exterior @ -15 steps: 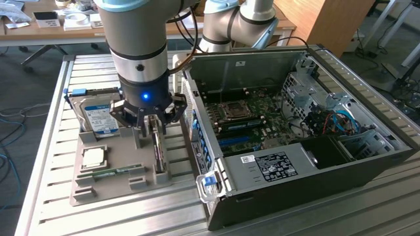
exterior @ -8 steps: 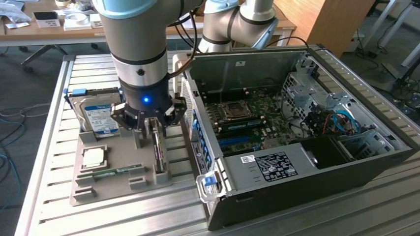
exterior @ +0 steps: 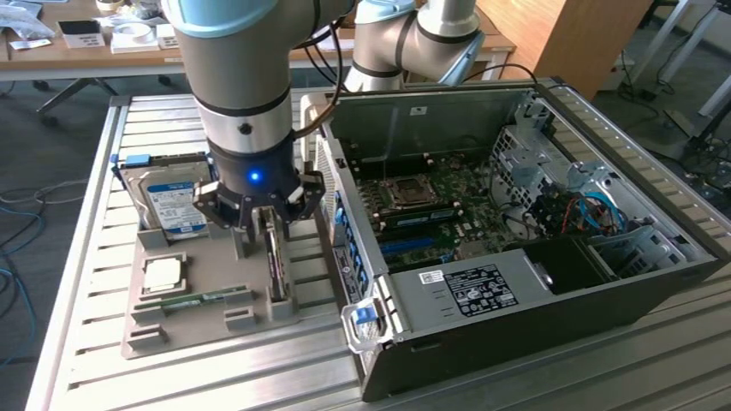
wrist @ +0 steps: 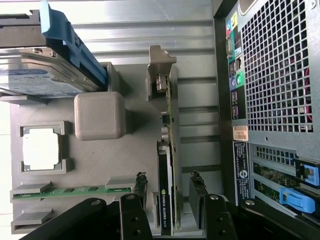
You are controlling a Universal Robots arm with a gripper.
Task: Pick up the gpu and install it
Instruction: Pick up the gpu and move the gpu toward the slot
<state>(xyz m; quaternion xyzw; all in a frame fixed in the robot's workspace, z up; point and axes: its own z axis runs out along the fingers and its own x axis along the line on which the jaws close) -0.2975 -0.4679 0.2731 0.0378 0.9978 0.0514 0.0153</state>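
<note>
Hard drive (exterior: 174, 205): at the exterior view's left end of the grey tray (exterior: 205, 330), propped in its cradle, well apart from me.
CPU (exterior: 163, 274) and RAM stick (exterior: 194, 301): the CPU lying flat in its pocket, the stick standing on its long edge in its holders. The stick's end comes near the card's slot, so I judge a skewed finger could clip it.
Gpu (exterior: 276, 265): standing on its long edge in the tray's slot, between my fingers (wrist: 197, 200), not yet lifted.
My gripper (exterior: 269, 235): jaws spread wide, one finger on each side of the card, holding nothing. The wrist view shows a gap on both sides.
Risk, grip: if I am off-centre, one finger would meet the board first and tip it in its slot. The thin edge could also slip from the pads.
Risk, snag: the bracket end sits in a tray post and could catch, dragging the tray.
Arm pose: wrist pointing straight down, last link upright, low over the card.
Computer case (exterior: 549, 342): just beside the tray on the exterior view's right, open side up, motherboard (exterior: 429, 201) exposed. Its wall is near enough to foul my outer finger.
</note>
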